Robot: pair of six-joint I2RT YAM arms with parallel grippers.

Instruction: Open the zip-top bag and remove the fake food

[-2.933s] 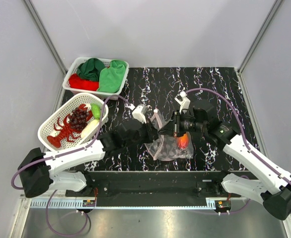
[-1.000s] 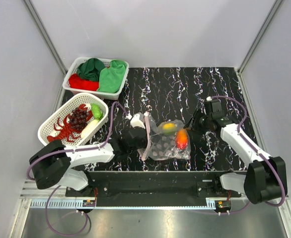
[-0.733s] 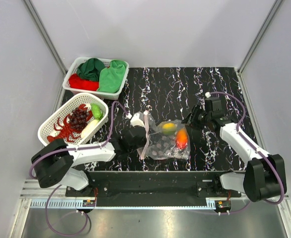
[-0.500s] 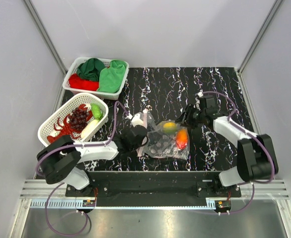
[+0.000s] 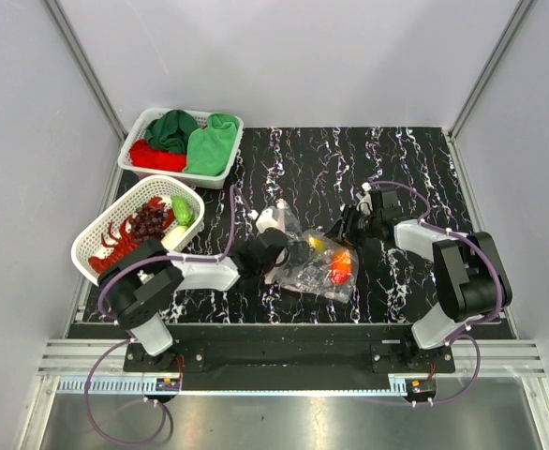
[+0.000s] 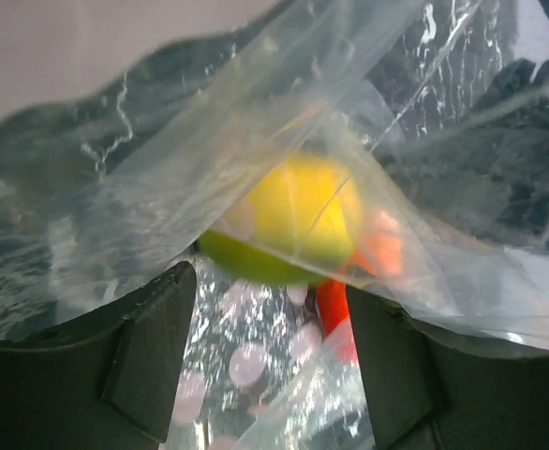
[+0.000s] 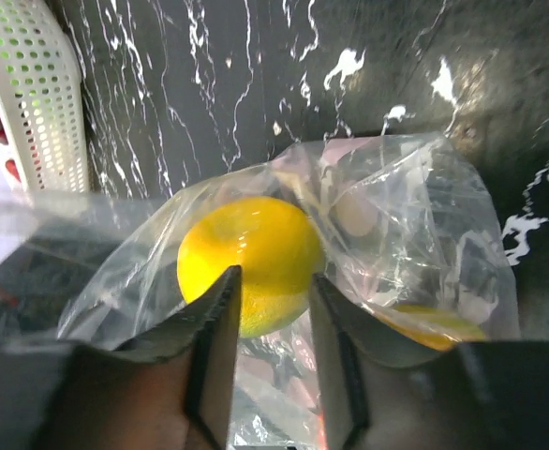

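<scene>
The clear zip-top bag (image 5: pixel 319 272) lies crumpled on the black marbled mat between both grippers. Inside it are fake food pieces: a yellow-green fruit (image 5: pixel 317 244) and an orange-red fruit (image 5: pixel 341 267). My left gripper (image 5: pixel 291 251) is at the bag's left side. In the left wrist view it (image 6: pixel 270 347) stands open, with bag film and the yellow-green fruit (image 6: pixel 289 220) just ahead. My right gripper (image 5: pixel 342 232) reaches in from the right. Its jaws (image 7: pixel 274 281) stand slightly open just short of the yellow-green fruit (image 7: pixel 246 253), with the bag's film (image 7: pixel 415 216) between.
A white basket (image 5: pixel 95 239) at the left holds a red lobster (image 5: pixel 120 248), dark grapes (image 5: pixel 148 223), a white radish and a green vegetable. Behind it a second basket (image 5: pixel 136 131) holds folded green and red cloths. The mat's near edge lies just below the bag.
The right gripper has come left up to the bag. The left gripper has pushed right against the bag and its jaws have widened. The bag has crumpled and shifted slightly right.
</scene>
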